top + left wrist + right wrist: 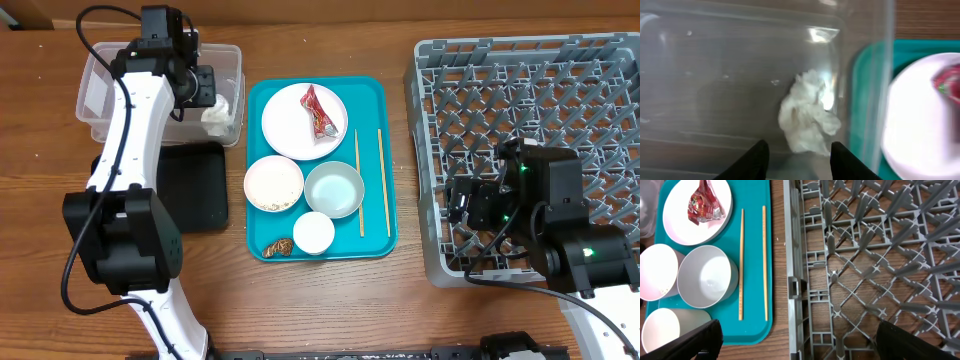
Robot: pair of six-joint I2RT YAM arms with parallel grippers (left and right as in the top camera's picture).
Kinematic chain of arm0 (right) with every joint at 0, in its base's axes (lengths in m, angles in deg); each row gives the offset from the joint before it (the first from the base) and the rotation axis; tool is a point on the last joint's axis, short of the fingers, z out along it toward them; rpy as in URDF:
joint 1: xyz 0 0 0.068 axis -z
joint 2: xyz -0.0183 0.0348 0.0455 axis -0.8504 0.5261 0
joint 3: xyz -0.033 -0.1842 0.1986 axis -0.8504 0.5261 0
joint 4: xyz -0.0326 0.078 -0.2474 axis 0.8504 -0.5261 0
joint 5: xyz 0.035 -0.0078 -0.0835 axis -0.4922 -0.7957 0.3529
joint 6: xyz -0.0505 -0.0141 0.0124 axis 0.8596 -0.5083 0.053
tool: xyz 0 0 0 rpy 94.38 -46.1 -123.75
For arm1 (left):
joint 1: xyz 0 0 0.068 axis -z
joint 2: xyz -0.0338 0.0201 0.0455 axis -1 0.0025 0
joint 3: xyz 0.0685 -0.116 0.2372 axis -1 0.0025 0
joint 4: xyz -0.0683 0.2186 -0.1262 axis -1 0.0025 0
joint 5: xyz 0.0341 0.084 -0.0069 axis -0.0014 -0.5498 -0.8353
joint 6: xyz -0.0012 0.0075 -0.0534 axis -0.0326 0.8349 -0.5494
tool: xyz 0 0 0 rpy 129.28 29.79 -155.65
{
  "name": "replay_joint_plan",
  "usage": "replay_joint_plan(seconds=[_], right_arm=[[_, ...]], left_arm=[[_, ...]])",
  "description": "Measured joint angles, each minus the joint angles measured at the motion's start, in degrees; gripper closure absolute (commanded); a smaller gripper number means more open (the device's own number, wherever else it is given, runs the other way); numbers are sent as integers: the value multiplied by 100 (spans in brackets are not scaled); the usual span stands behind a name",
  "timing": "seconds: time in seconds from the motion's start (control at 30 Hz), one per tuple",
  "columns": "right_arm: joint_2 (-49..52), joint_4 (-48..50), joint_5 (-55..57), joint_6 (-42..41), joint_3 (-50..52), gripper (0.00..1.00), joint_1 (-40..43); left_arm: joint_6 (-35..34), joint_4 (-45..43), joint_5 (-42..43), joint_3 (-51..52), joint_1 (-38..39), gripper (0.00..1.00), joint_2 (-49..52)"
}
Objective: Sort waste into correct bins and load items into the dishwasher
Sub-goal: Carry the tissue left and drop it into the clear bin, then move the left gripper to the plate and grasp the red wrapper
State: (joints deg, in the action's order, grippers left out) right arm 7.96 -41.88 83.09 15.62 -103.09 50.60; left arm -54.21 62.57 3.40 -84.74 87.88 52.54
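The crumpled white tissue lies in the clear tub and shows in the left wrist view. My left gripper hangs open and empty just above it. The red wrapper lies on the white plate on the teal tray. Below stand a white bowl with rice grains, a pale grey bowl, a white cup and a brown scrap. Two chopsticks lie on the tray's right. My right gripper is open over the grey rack's left edge.
The shallow black tray lies below the clear tub, left of the teal tray. The rack fills the right side of the table. Bare wood shows in front of the teal tray.
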Motion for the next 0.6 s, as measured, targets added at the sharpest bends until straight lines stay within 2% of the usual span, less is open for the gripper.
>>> replay_joint_plan(seconds=[0.03, 0.1, 0.23, 0.3, 0.4, 0.6], right_arm=[[0, -4, 0, 0, 0, 0, 2], [0, 0, 0, 2, 0, 0, 2], [0, -2, 0, 0, 0, 0, 2], [0, -2, 0, 0, 0, 0, 2], [0, -2, 0, 0, 0, 0, 2], [0, -4, -2, 0, 0, 0, 2]], left_arm=[[0, 0, 181, -39, 4, 49, -2], [-76, -63, 614, -105, 33, 47, -31], [-240, -275, 1296, -199, 302, 49, -136], [-280, -361, 1429, -238, 568, 48, -144], [-361, -490, 1521, -238, 1012, 40, -138], [-387, -763, 1602, -251, 1746, 41, 70]])
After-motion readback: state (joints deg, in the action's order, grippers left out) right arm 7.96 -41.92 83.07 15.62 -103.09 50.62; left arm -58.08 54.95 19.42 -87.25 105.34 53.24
